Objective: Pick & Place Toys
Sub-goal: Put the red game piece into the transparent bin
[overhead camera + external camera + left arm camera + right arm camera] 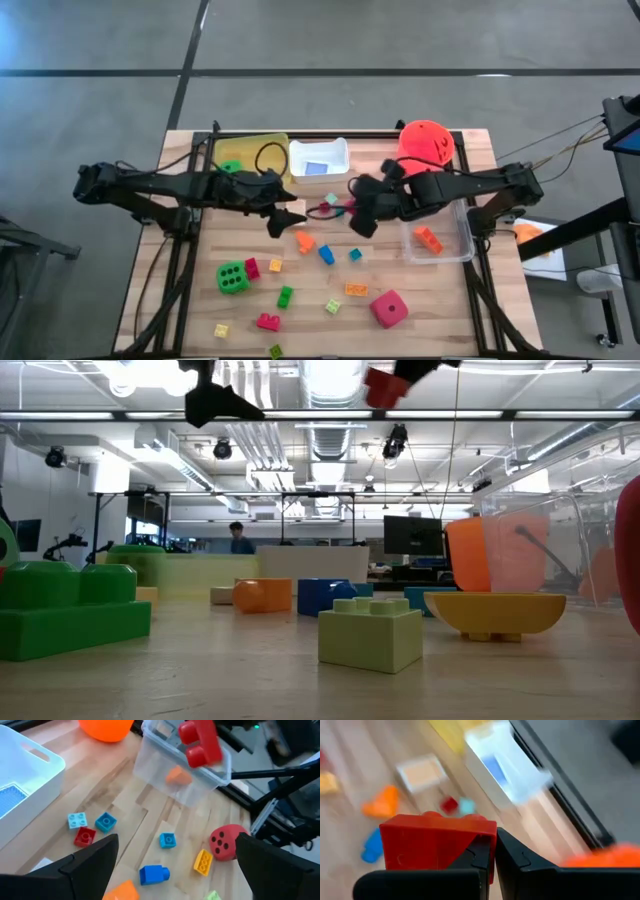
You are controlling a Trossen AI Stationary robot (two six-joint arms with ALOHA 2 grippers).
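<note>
Right gripper [495, 857] is clamped shut on a red brick [437, 845], held in the air above mid-table, near the table's back half. In the left wrist view the same red brick [200, 740] is seen hanging in front of the clear tray [180, 770], studs facing sideways, long axis steep.

Likely destination, judged from the layout: the clear tray [460, 245], which lies on the right arm's own side, just beside and slightly nearer the front edge than the gripper. One orange brick [428, 239] is already inside it. The orange-red bucket [425, 143] sits behind the tray; the tray's near wall has to be cleared before release.

Left gripper [285, 218] is held wide, nothing in it, hovering near mid-table just left of the right one. The two grippers are near each other, so clearance is tight if both move inward.

Loose on the table: green die [233, 277], pink-red die [389, 308], blue brick [326, 254] and other small bricks. White tray [335, 150] holds a blue card [316, 168]; yellow tray [262, 143] is beside it.
</note>
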